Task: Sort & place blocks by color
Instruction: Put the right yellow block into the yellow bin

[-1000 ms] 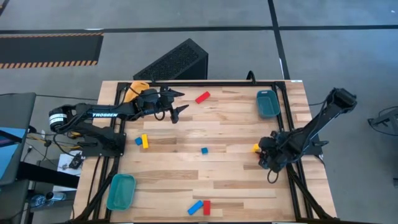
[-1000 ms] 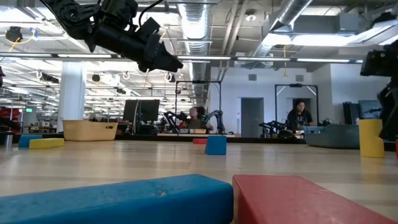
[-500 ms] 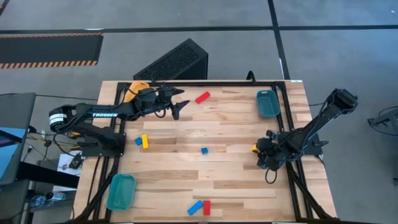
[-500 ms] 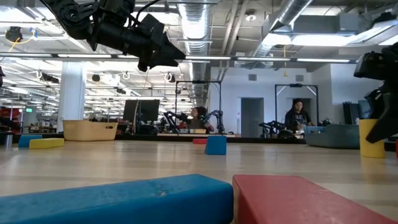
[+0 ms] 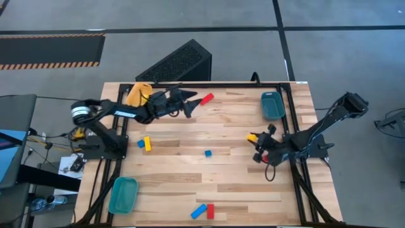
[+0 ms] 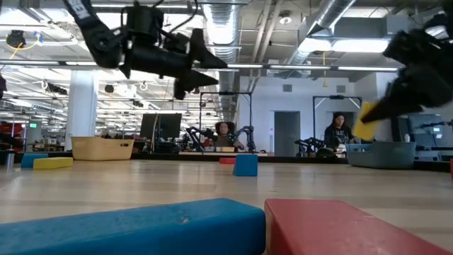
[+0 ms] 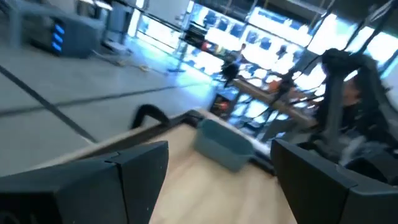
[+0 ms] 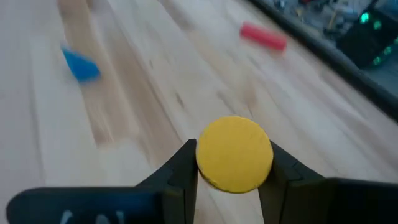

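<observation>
Two grippers are mine; from above, my right gripper (image 5: 255,140) pinches a yellow block (image 5: 252,136) over the table's (image 5: 240,183) right side, my left gripper (image 5: 188,104) spread wide beside a red bar (image 5: 206,99); from table height, the yellow block (image 6: 367,119) hangs clear of the wood; at my right wrist, both fingers (image 8: 180,168) clamp its round yellow face (image 8: 234,154); at my left wrist, the fingers (image 7: 134,168) stand far apart, holding nothing.

Bright, even overhead light; wrist views motion-blurred; low view's foreground soft.
</observation>
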### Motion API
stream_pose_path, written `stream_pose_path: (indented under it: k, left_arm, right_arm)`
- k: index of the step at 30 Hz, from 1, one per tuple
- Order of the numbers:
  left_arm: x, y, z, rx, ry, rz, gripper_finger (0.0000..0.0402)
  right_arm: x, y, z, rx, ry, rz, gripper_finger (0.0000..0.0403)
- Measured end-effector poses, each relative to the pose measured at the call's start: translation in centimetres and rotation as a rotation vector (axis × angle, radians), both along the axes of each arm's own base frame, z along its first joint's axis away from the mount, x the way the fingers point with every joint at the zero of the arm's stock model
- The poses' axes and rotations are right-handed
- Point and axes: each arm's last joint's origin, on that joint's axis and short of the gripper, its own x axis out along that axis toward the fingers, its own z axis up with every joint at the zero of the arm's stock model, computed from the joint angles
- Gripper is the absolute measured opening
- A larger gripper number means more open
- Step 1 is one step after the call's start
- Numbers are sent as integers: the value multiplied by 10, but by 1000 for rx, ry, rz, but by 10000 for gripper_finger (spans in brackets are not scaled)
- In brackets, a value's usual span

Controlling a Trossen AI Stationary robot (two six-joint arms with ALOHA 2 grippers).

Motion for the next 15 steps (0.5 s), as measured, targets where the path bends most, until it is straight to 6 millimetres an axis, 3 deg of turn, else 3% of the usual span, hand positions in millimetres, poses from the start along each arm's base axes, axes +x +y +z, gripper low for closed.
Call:
stream_pose_path:
  k: [9,15]
  left_arm:
    - [36,11,1,-78,-41,-216,272]
    - [44,5,11,142,-18,-341,272]
  right_arm:
    - [31,-21,30,-174,-133,17,124]
    - [45,-43,49,-151,-285,150,127]
